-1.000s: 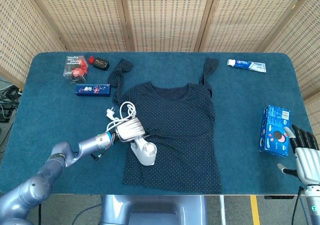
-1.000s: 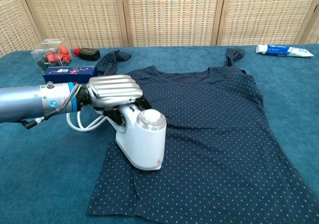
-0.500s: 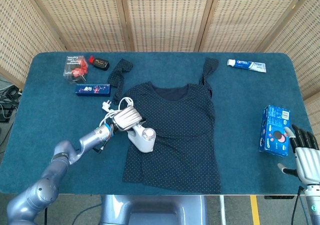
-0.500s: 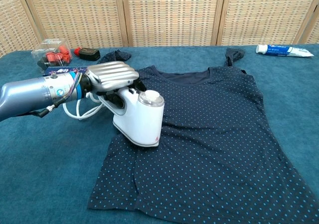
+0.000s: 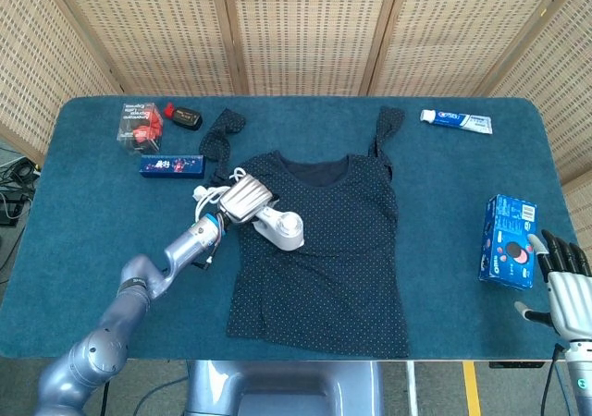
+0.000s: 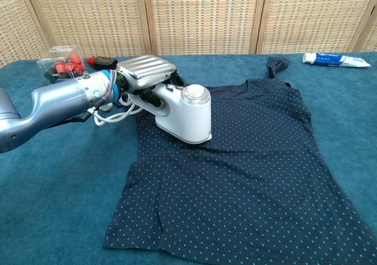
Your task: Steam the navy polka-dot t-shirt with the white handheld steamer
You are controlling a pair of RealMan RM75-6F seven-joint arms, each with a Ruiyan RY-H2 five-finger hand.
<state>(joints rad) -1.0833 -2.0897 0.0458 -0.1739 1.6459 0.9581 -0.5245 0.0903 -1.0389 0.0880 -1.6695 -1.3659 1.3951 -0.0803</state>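
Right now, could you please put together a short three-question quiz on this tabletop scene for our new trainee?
1. True or false: the left hand grips the white handheld steamer, which rests on the navy polka-dot t-shirt.
2. Which object lies nearest the right hand? A) the white toothpaste tube B) the blue cardboard box C) the clear plastic box of red parts
3. Fill in: the steamer's white cord is bunched on the blue table cloth beside the shirt's ____ edge, as seen in the chest view.

Key: 1 true; 2 B; 3 left.
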